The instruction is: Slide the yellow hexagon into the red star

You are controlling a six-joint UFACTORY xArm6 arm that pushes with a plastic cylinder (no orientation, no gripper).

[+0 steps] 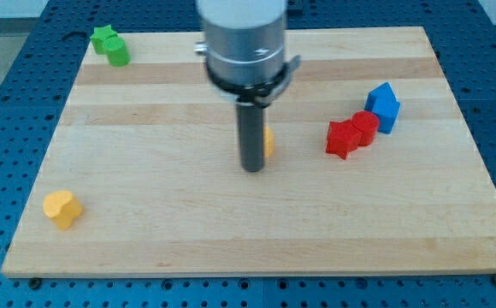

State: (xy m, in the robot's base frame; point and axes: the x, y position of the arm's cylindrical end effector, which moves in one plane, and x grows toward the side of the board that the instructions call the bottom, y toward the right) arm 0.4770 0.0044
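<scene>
The pale wooden board (145,214) with its lengthwise grain fills most of the view, lying on a blue perforated table (0,171). Above its middle hangs the grey cylindrical end of the arm (244,43), from which the straight dark rod (252,128) drops to the board; there is no pincer here to be released or clenched, only my tip (252,168) resting on the wood. Just behind the rod, on its right side, peeps a small sliver of the yellow hexagon block (268,142), mostly hidden, so its shape cannot be confirmed; my tip stands touching or just beside it on its left. To the right, apart from it across bare wood, lies the red star block (342,139), with a red round block (365,127) touching it and two blue blocks together (384,106) just beyond, further right. At the far left corner sit two green blocks (110,44) together, and at the near left a yellow rounded block (62,209) alone. As I judge it, the push is lined up but unfinished: the hexagon must yet travel rightward to meet the star.
</scene>
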